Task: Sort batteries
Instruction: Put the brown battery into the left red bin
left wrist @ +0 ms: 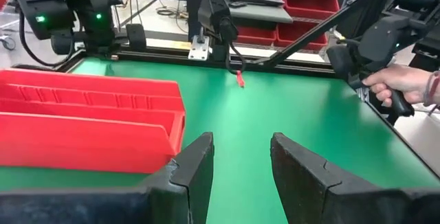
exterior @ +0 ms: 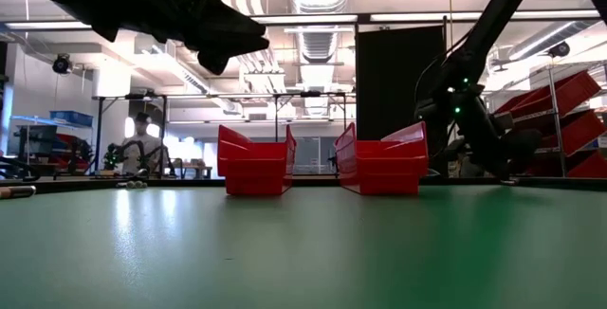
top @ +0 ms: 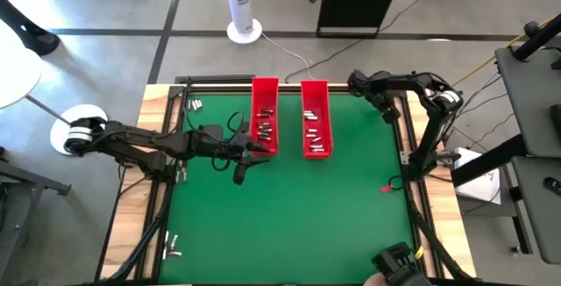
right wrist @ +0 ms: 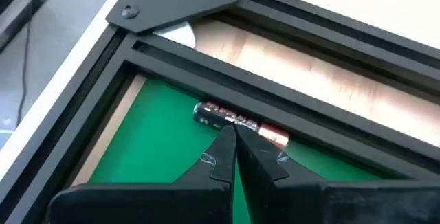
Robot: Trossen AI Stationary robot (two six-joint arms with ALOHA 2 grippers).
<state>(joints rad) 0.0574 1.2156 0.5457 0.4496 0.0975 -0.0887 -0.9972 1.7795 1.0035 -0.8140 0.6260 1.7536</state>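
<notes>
The right gripper [right wrist: 230, 148] has its two dark fingers [right wrist: 216, 157] pressed together until no gap shows, their tips resting against a small cylindrical battery [right wrist: 237, 122] with a dark body and a copper-coloured end. The battery lies on its side on the green table mat [right wrist: 158, 141], tucked against the black metal frame rail [right wrist: 289, 104] at the table's far right corner. The closed tips seem to meet at or just above the battery's side, so whether it is truly pinched cannot be told; no lift is visible.

My judgement is that the step in hand is picking this battery out of the corner. To do it well, the fingers would need to straddle the cylinder across its width, not along its length, and lift straight up so it does not roll along the rail.

Seen from above, the left gripper [top: 247, 153] hovers just beside the left long red plastic tray [top: 265, 115], its fingers partly apart with nothing between them. A second red tray [top: 316, 119] stands near it, and it holds small silvery batteries [top: 264, 128], while the left one holds dark ones with copper-coloured ends. A few more batteries [top: 194, 103] lie loose near the table's far left corner.
</notes>
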